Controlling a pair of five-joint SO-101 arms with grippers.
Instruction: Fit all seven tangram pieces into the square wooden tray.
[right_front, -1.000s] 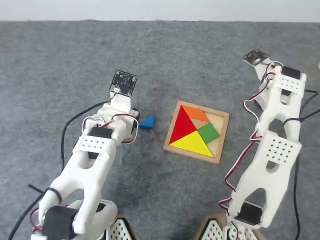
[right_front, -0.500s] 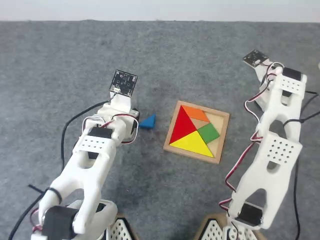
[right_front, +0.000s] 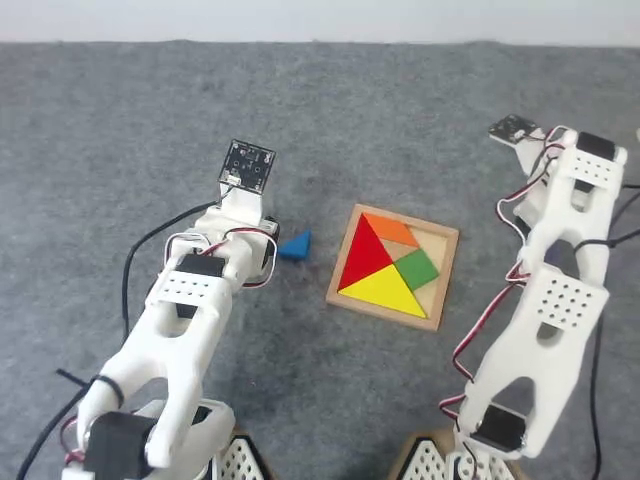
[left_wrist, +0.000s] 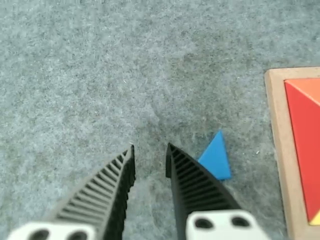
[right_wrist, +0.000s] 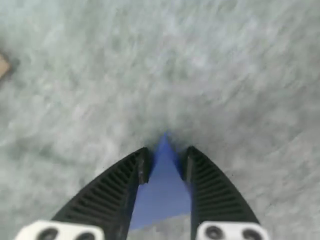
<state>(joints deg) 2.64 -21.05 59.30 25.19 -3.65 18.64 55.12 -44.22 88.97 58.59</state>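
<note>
The square wooden tray (right_front: 441, 281) lies between the arms and holds red (right_front: 363, 254), orange (right_front: 392, 229), green (right_front: 417, 266) and yellow (right_front: 384, 289) pieces. A small blue triangle (right_front: 295, 243) lies flat on the carpet left of the tray. In the left wrist view this blue triangle (left_wrist: 216, 156) is just beside one finger of my left gripper (left_wrist: 150, 148), which is open with only carpet in its gap. My right gripper (right_wrist: 166, 150) is part open around a darker blue piece (right_wrist: 161, 187) whose pointed tip sticks out past the fingertips, low over the carpet.
Grey carpet covers the whole table. The left arm (right_front: 190, 300) slants toward the triangle. The right arm (right_front: 545, 300) stands right of the tray. The tray's edge (left_wrist: 276, 130) runs along one side of the left wrist view.
The right arm's wrist has shifted a little to the right, away from the tray. The left arm, the triangle and the tray have not moved.
</note>
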